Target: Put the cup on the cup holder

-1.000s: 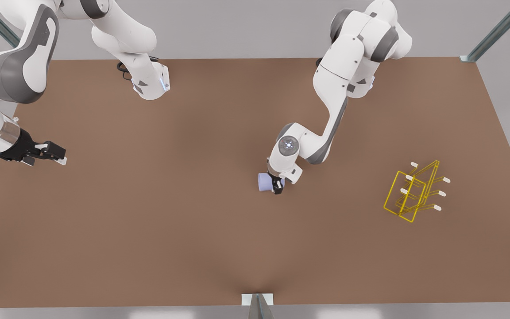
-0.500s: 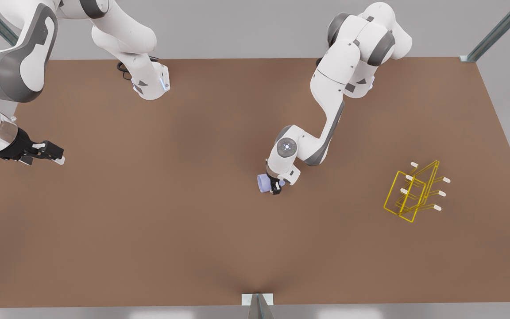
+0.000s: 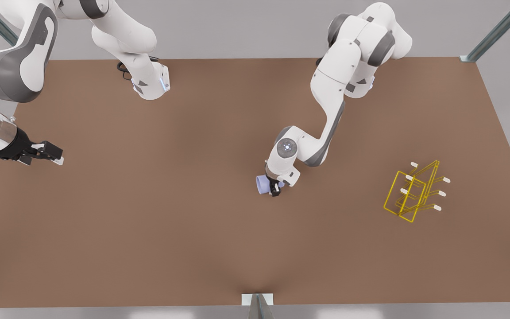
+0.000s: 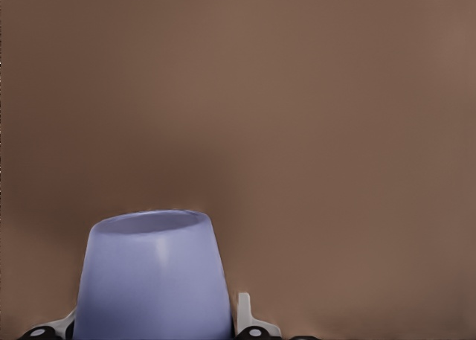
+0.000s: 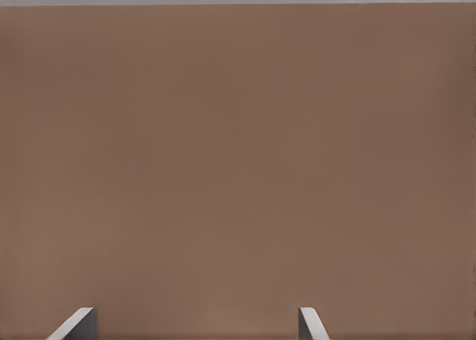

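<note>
Left gripper (image 3: 273, 189): fingers closed on the cup (image 3: 262, 184), one finger (image 4: 245, 315) pressed to its wall in the left wrist view. The cup is held sideways near table centre, long axis roughly 3-to-9 o'clock in the front view, open mouth toward 9.

Cup holder (image 3: 414, 192): stands at 3 o'clock from the cup, well apart, on the table (image 3: 148, 221). Its white-tipped prongs carry nothing. Judgement: the left arm is the nearer, and the cup's mouth faces away from the rack, so reorientation seems required.

Right gripper (image 3: 47, 155): waits at the table's 9 o'clock edge, fingers parted, holding nothing.
</note>
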Robot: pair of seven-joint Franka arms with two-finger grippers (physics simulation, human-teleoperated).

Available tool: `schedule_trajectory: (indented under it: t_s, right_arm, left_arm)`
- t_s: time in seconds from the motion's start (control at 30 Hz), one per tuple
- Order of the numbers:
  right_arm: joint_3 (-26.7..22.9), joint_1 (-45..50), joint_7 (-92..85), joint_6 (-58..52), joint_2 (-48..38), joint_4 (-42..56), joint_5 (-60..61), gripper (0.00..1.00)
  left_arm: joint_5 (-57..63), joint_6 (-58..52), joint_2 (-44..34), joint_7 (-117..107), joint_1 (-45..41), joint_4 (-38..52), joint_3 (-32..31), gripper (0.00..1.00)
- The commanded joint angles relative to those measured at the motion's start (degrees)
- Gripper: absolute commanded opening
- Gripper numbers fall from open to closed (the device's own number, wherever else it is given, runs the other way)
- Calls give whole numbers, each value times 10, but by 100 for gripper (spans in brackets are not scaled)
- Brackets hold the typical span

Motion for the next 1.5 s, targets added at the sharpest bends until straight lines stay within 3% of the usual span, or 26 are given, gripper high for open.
schedule_trajectory:
  t_s: [0.0, 0.13, 0.3, 0.5, 0.7, 0.8, 0.9, 1.47]
  right_arm:
    - [1, 2, 2, 1, 0, 1, -2, 100]
    - [1, 2, 2, 15, 1, 0, 6, 100]
    - [1, 2, 2, 14, 0, 0, 6, 100]
    - [1, 2, 2, 14, 0, 1, 5, 100]
    - [1, 2, 2, 15, 0, 1, 4, 100]
    - [1, 1, 2, 15, 0, 1, 4, 100]
    - [1, 1, 2, 20, 0, 1, 3, 100]
    - [0, 0, 1, 19, -1, 1, 1, 100]
  left_arm:
    - [24, -115, -12, 22, 0, 28, 9, 82]
    - [212, -357, -19, 17, 0, 121, 30, 82]
    - [483, -587, -45, 26, 0, 126, 37, 81]
    - [651, -747, -43, 28, -27, 121, 36, 78]
    - [760, -765, -53, 14, -34, 86, 72, 78]
    - [811, -700, -21, 18, -29, 64, 141, 78]
    - [848, -651, -17, 35, -13, 52, 167, 78]
    - [915, -624, 14, 37, 32, -26, 170, 78]
